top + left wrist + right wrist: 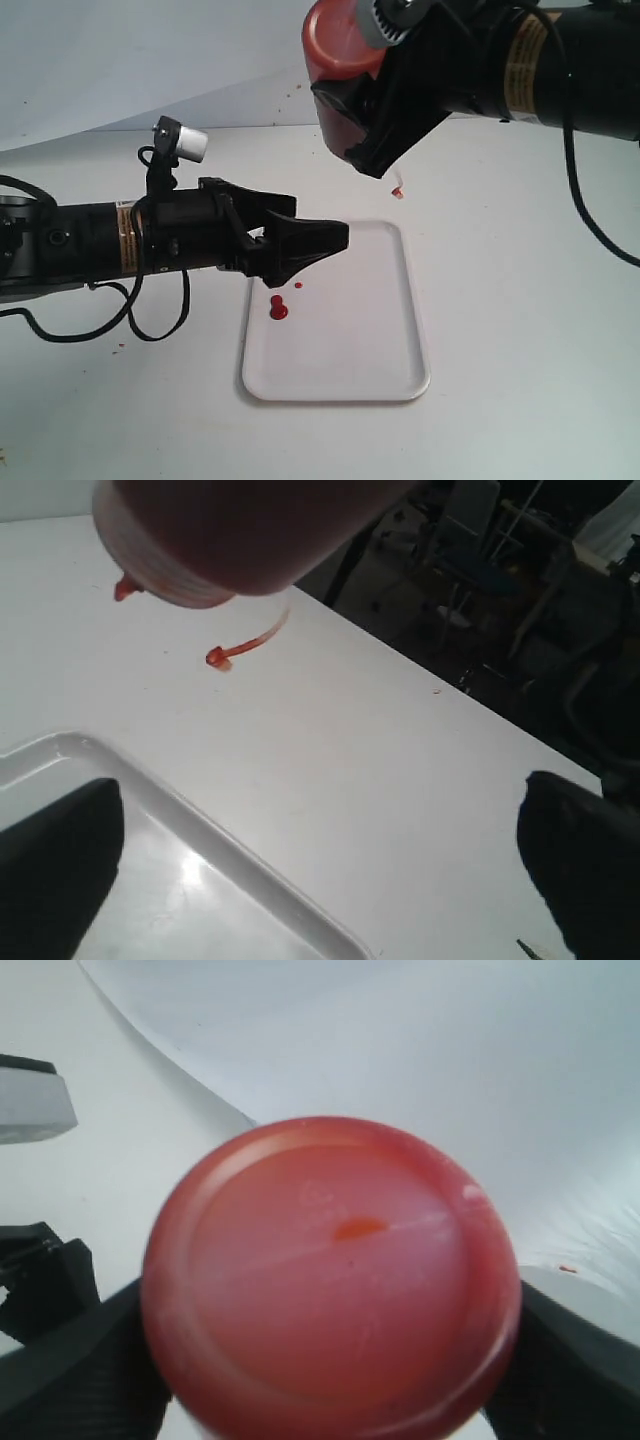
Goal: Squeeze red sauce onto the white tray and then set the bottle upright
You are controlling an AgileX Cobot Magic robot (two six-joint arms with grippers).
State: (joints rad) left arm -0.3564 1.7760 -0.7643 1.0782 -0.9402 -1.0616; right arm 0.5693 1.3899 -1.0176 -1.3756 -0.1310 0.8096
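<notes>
- The right gripper (372, 150) is pressed shut on the translucent orange-red plastic squeeze bottle (335, 45), with a black finger on each side of its body.
- The bottle hangs high over the white table (520, 350). Its long axis is steeply tilted, base up and nozzle end down, seemingly beyond the far rim of the flat white plastic tray (400, 330).
- Righting the bottle likely needs nearly a half-turn from this arm.
- The glossy red sauce (278, 311) lies on the tray as a blob and a smaller drop, and the bottle's small red cap dangles on its thin strap.
- The left gripper (335, 238) hovers spread and empty over the tray.
- The yellow labels (127, 245) on both arms are too small to read.
</notes>
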